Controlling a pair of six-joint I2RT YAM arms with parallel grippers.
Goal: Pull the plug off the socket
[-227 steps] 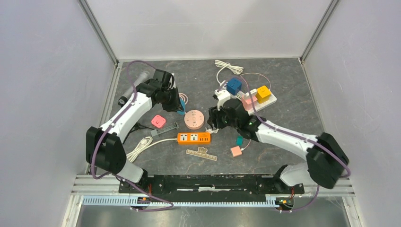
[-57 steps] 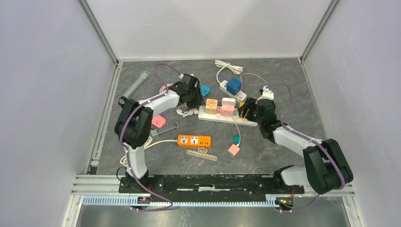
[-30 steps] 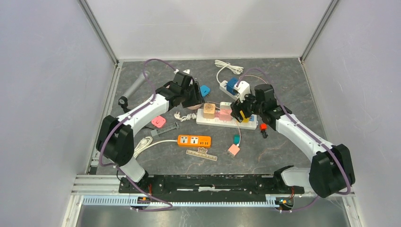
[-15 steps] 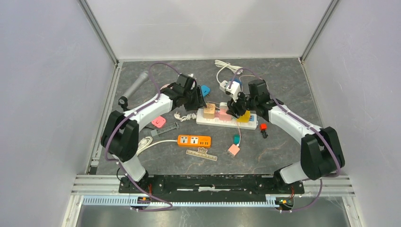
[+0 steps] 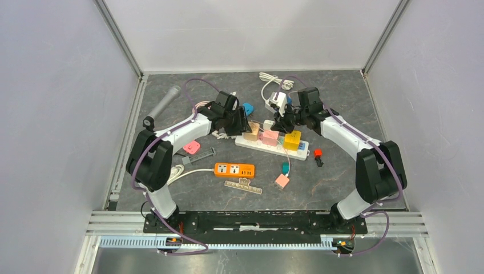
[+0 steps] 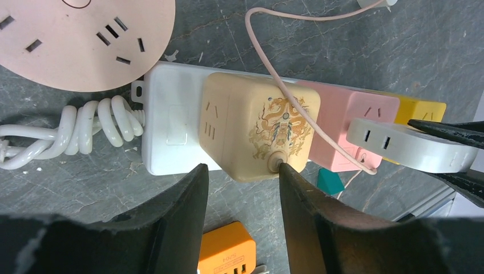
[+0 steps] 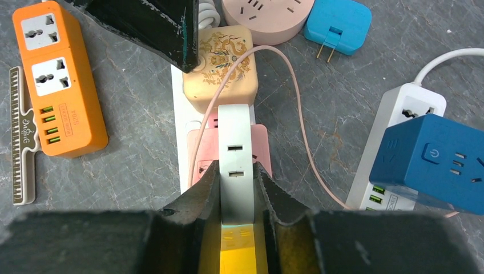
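Note:
A white power strip (image 5: pixel 274 147) lies mid-table and carries a cream dragon-print plug (image 6: pixel 257 131), a pink plug (image 6: pixel 342 123) and a yellow plug (image 5: pixel 293 140). My right gripper (image 7: pixel 235 171) is shut on a flat white adapter (image 7: pixel 234 154) directly over the pink plug (image 7: pixel 197 157). I cannot tell if the adapter's pins are still seated. It also shows in the left wrist view (image 6: pixel 408 149). My left gripper (image 6: pixel 242 171) is open, with one finger either side of the cream plug's near edge.
A round pink socket (image 6: pixel 80 40), a coiled white cable (image 6: pixel 74 131) and a blue plug (image 7: pixel 337 25) lie behind the strip. A blue cube on another white strip (image 7: pixel 399 120) is to the right. An orange strip (image 5: pixel 234 169), a ruler (image 5: pixel 243 186) and a microphone (image 5: pixel 165 103) are nearby.
My right gripper has moved left from the yellow plug's end to the white adapter over the pink plug. The left gripper has stayed by the cream plug.

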